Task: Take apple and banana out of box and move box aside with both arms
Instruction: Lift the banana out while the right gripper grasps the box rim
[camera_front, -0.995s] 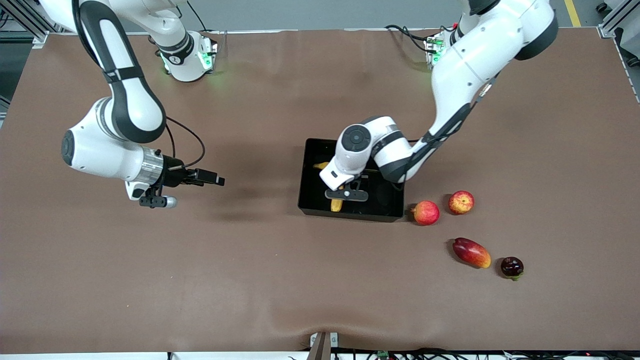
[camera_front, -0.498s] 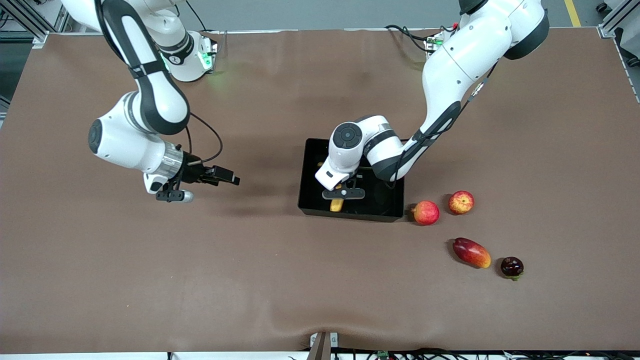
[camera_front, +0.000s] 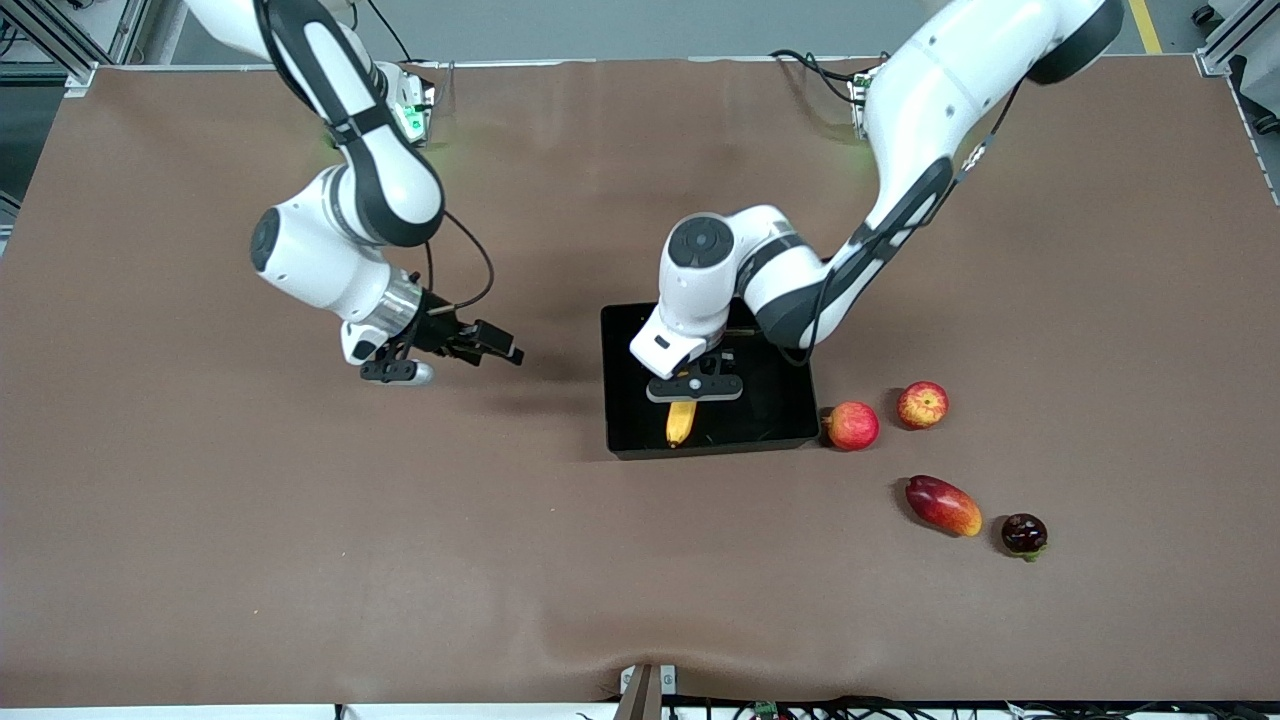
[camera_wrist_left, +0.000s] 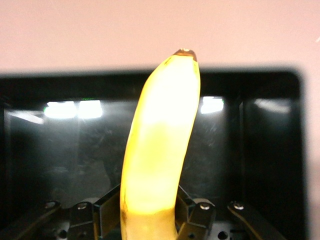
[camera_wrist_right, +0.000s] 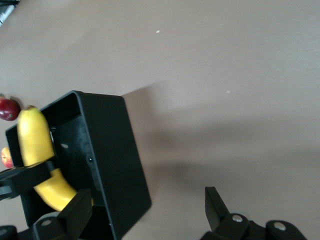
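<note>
The black box (camera_front: 775, 405) sits mid-table. My left gripper (camera_front: 695, 388) is over its inside, shut on the yellow banana (camera_front: 680, 423), whose free end points at the box wall nearest the front camera. In the left wrist view the fingers (camera_wrist_left: 107, 217) clamp the banana (camera_wrist_left: 160, 145) above the glossy box floor (camera_wrist_left: 260, 150). My right gripper (camera_front: 503, 349) is open and empty above the table, beside the box toward the right arm's end. In the right wrist view the box corner (camera_wrist_right: 112, 150) lies between its spread fingers (camera_wrist_right: 75, 215). The streaked apple (camera_front: 922, 404) lies on the table toward the left arm's end.
A pinkish-red round fruit (camera_front: 852, 425) lies against the box's outer corner. A mango-like fruit (camera_front: 942, 505) and a small dark fruit (camera_front: 1024, 534) lie nearer the front camera. The brown table cover (camera_front: 300, 560) spreads around them.
My right gripper has moved across the table toward the box. The box has shifted slightly nearer the front camera and squared up. More of the banana shows below the left gripper.
</note>
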